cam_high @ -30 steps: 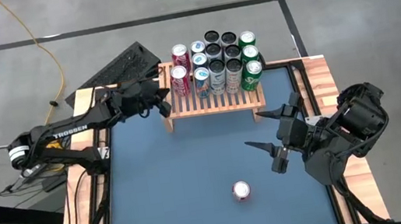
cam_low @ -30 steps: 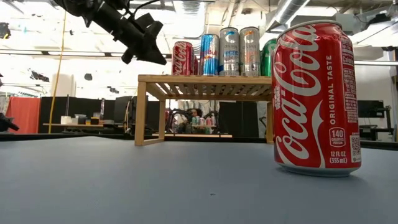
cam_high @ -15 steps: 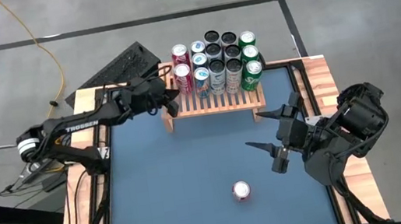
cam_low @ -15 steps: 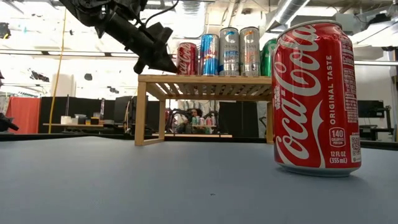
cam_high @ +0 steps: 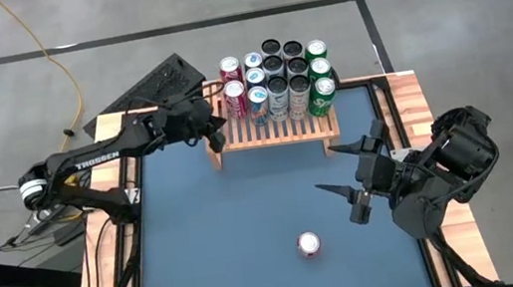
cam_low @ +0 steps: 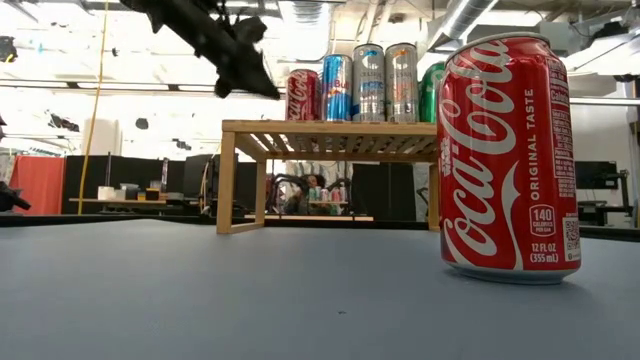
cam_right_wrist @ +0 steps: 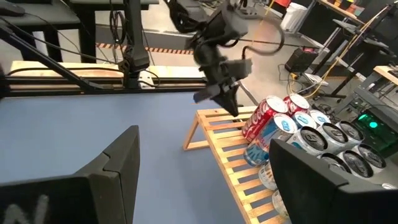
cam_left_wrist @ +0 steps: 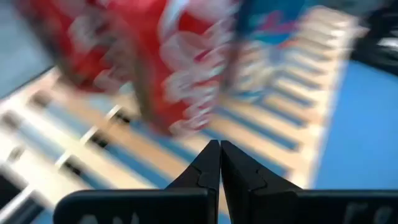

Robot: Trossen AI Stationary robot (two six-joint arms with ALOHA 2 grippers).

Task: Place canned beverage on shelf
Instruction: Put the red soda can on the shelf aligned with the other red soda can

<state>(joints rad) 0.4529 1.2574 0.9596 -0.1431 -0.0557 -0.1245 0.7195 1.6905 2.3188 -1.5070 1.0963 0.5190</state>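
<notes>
Left claw (cam_high: 219, 129) shut, seemingly clear of shelf (cam_high: 275, 129).

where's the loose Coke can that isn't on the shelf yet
The Coke can stands upright alone on the blue table, near its front edge in the high view, well short of the shelf. The open right gripper hovers nearest it.

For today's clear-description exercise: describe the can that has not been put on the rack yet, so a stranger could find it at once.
Start at the blue table and find the light-wood slatted shelf at its far edge, crowded with cans. Come toward the near edge: one red Coca-Cola can stands upright on the mat. Unlike the others, it stands alone, off the shelf, near the open right gripper.
</notes>
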